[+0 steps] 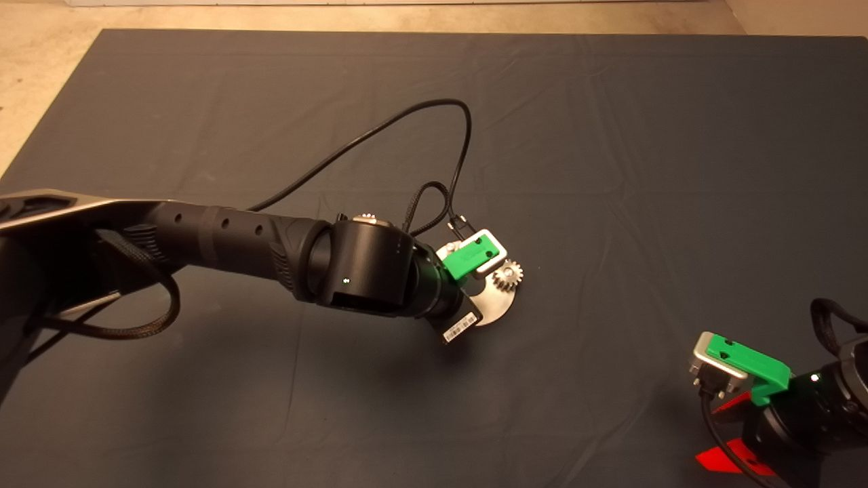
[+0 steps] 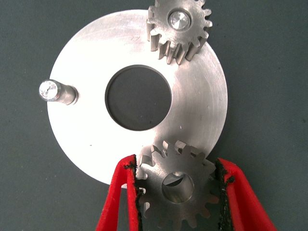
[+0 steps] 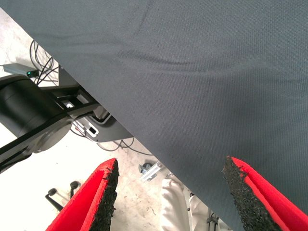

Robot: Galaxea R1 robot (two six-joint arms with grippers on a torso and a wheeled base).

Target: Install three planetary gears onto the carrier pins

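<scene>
The shiny round carrier disc [image 2: 91, 57] lies on the dark mat, partly under my left arm's wrist [image 1: 380, 271] in the head view. One planetary gear [image 2: 179, 26] [image 1: 507, 276] sits on a carrier pin. Another carrier pin [image 2: 57, 91] stands bare at the disc's rim. My left gripper [image 2: 175, 166] is shut on a second planetary gear [image 2: 178, 192], held flat over the disc's edge, with a sliver of metal showing through its centre hole. The third pin itself is hidden under that gear. My right gripper [image 1: 732, 434] [image 3: 175, 192] waits open at the mat's lower right edge.
A black cable [image 1: 380, 135] loops over the mat behind the left wrist. The right wrist view shows the mat's edge [image 3: 144, 144], and beyond it the floor with a black machine base [image 3: 29, 115] and wires.
</scene>
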